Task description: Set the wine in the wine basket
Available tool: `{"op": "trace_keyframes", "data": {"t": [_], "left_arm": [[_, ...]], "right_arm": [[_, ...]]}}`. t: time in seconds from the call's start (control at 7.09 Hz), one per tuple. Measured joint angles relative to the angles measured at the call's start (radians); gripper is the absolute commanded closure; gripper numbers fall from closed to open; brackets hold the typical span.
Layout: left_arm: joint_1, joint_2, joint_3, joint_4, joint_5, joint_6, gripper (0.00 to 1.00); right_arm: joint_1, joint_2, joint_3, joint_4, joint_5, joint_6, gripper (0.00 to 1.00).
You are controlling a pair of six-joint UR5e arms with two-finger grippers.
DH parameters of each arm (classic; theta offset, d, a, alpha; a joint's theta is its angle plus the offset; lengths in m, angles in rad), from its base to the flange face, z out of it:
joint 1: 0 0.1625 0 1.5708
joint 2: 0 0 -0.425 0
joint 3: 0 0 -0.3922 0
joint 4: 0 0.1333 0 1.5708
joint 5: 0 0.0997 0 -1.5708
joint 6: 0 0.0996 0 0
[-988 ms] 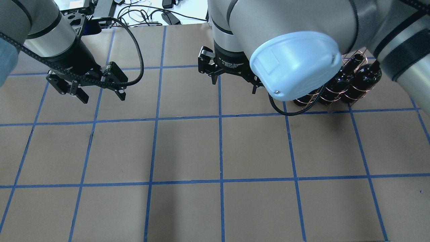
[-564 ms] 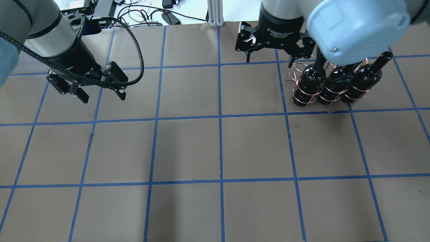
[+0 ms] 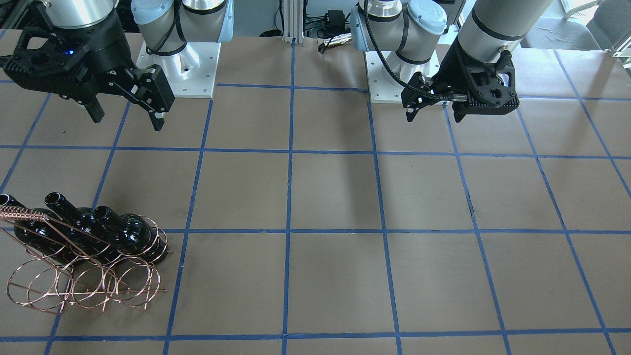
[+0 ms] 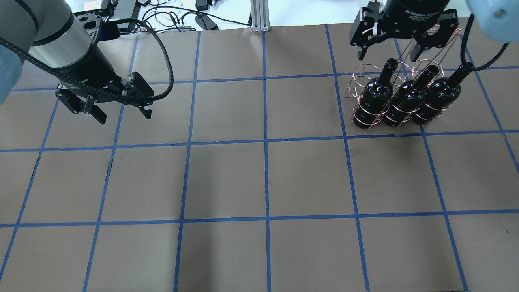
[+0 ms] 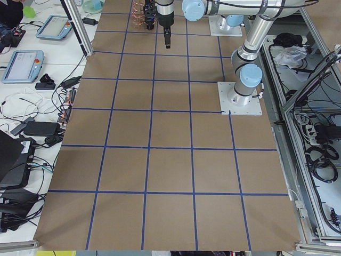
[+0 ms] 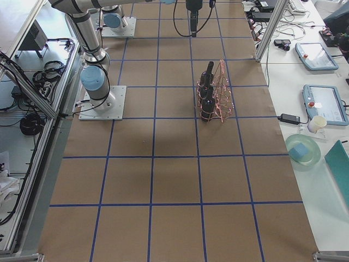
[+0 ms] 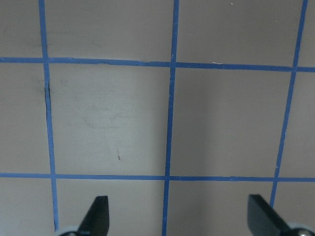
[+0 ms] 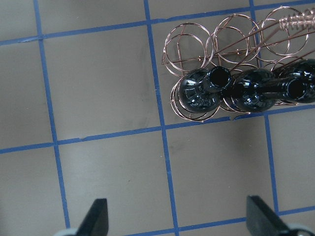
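sitting in one wine basket [image 3: 84, 288], three bottles [image 4: 409, 97]

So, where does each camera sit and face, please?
Front-facing: across table, facing robot; left gripper, right gripper.
Overhead: behind robot, downward; both grippers.
Exterior left: left end; left arm nearest.
Exterior right: right end; right arm nearest.
Left wrist: straight down, table; fingertips.
Right wrist: down on wine in wine basket, shared with overhead.

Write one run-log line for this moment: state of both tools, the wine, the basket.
left tool: open, empty | right tool: open, empty | wine bottles: three, all in wine basket | placement: looks done
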Motion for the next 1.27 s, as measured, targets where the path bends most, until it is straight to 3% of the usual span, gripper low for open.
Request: {"op": "trace_keyframes", "data": {"t": [1.27], "left_arm": [[0.000, 0.001, -0.001, -0.003, 0.000, 0.007, 0.00]], "right_arm": [[-0.017, -0.038, 0.009, 0.111, 0.024, -0.179, 0.00]]}}
